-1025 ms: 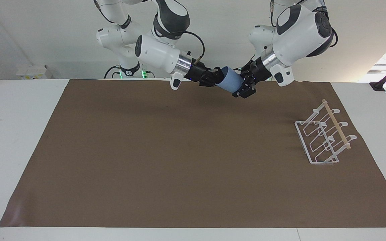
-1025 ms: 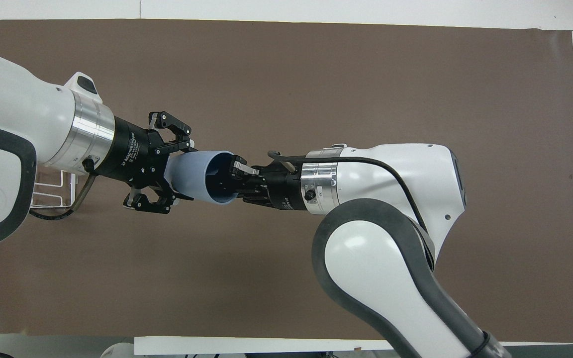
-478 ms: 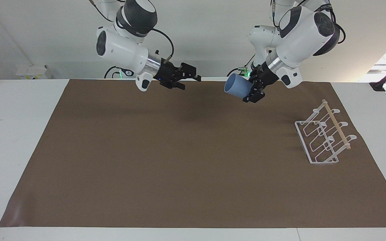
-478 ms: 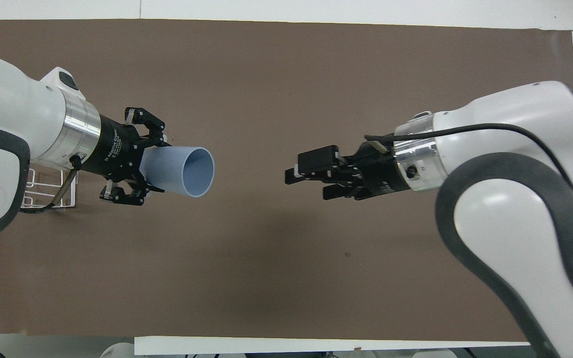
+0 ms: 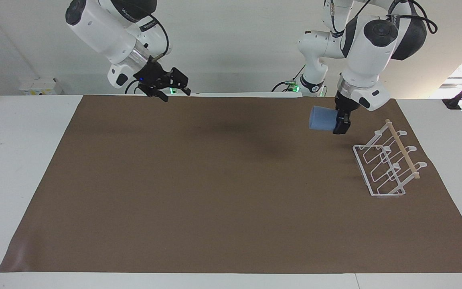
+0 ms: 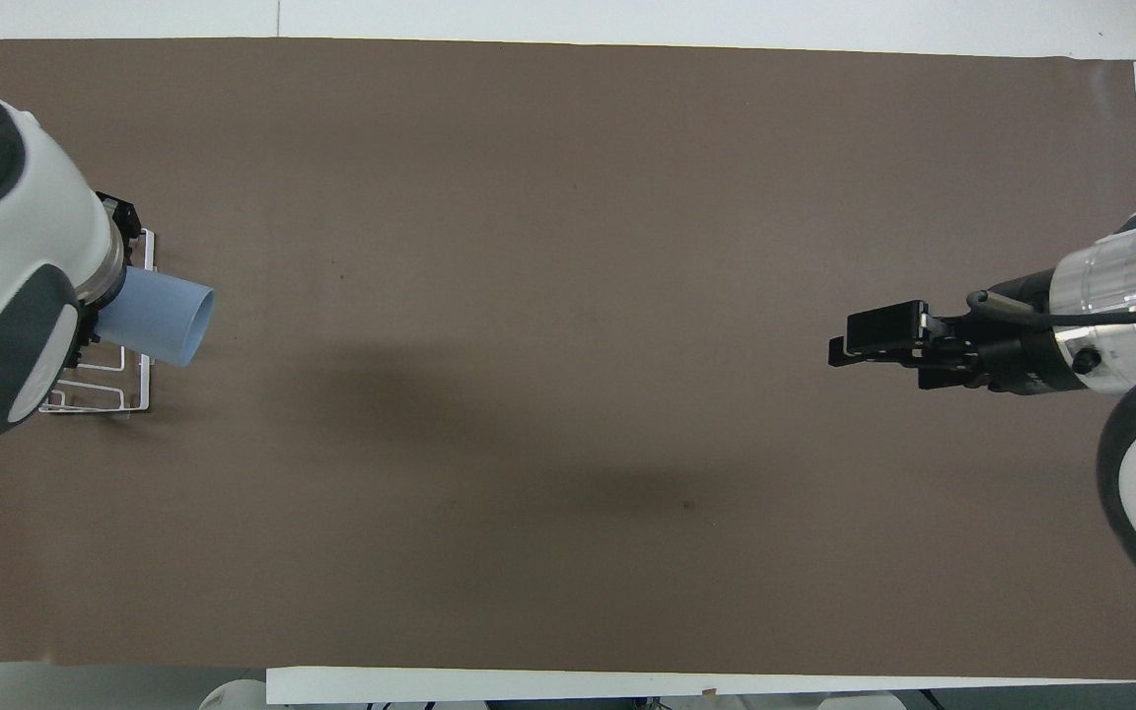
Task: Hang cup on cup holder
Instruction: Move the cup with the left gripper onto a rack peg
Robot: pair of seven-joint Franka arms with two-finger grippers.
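Left hand point(image 5: 340, 120) grips cup point(image 5: 321, 119), seemingly beside cup holder point(image 5: 387, 163).

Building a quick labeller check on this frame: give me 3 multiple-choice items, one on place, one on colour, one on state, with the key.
1. Where is the cup?
A. on the rack
B. in the left gripper, in the air
C. lying on the mat

2. What colour is the cup?
A. light blue
B. red
C. white

3. How many cups hang on the rack?
A. two
B. one
C. none

Key: 1 B, the left gripper holds it by its base, above the brown mat next to the rack. 2 A, its wall is plainly light blue. 3 C, every prong is bare. The right gripper waits in the air, holding nothing.
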